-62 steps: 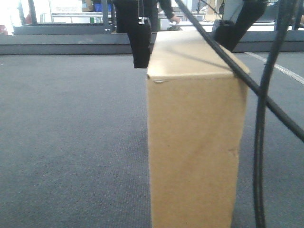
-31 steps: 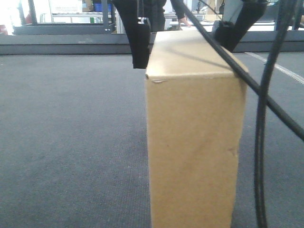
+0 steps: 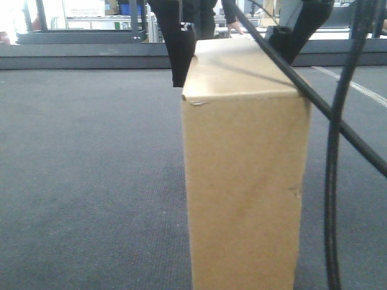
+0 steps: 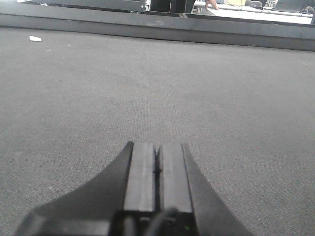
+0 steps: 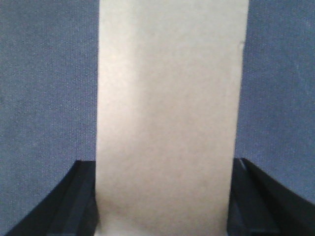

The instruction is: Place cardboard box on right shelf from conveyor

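Observation:
The tan cardboard box [image 3: 245,181] stands upright on the dark grey conveyor [image 3: 91,169]. My right gripper [image 3: 236,45] straddles the far end of its top, one black finger [image 3: 181,54] against the left side and the other [image 3: 289,37] against the right. In the right wrist view the cardboard box [image 5: 170,113] fills the gap, and my right gripper [image 5: 162,196] has both fingers pressed to its sides, shut on it. My left gripper [image 4: 157,147] is shut with nothing in it, low over bare conveyor [image 4: 147,83]. The right shelf is out of view.
Two black cables [image 3: 332,181] hang across the right of the front view, close to the box. A dark raised rail [image 3: 78,57] borders the belt's far side, with a pale stripe [image 3: 357,84] at right. A person's hand [image 3: 233,25] shows behind the rail.
The right gripper's fingers have closed in against the box's sides. The box top has shifted slightly left. The person behind the rail has moved.

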`<state>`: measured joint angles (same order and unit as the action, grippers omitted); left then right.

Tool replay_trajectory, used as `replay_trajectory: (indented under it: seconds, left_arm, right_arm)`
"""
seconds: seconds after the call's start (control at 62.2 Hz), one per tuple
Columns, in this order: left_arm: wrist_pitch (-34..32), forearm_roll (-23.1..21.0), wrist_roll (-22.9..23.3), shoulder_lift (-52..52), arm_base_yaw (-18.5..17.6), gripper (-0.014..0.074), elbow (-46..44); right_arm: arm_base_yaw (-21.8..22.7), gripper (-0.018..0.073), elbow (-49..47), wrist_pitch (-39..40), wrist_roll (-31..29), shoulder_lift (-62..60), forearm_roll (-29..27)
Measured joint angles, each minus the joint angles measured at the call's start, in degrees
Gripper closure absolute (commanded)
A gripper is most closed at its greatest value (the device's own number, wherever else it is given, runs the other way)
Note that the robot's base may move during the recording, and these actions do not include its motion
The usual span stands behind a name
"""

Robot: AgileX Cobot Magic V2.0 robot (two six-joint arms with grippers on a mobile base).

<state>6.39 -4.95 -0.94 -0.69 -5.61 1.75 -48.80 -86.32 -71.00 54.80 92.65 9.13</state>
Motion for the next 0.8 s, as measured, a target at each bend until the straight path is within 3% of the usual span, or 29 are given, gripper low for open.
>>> replay_trajectory:
  seconds: [0.257,0.402,0.498,0.643,0.804]
  left_arm:
    - [0.0,0.0,0.0,0.0,0.0,0.0715,0.0]
    - [0.0,0.0,0.0,0.0,0.0,0.0715,0.0]
    - [0.0,0.0,0.0,0.0,0.0,0.0715,0.0]
    - [0.0,0.0,0.0,0.0,0.0,0.0715,0.0]
    - [0.0,0.0,0.0,0.0,0.0,0.0715,0.0]
  right_arm:
    - [0.4,0.0247,0.2,0.0,0.0,-5.4,0.4]
    - [3.9,0.0247,0.2,-0.2,-3.6,-11.5,0.5]
    - [7.1,0.0247,0.9,-0.4,-9.7,-15.7,0.9]
    - [13.5,0.0247,6.6,1.2,-23.3,-23.3,0.5]
    - [23.4,0.0247,16.4,8.1,-39.3,-33.6,-3.5]
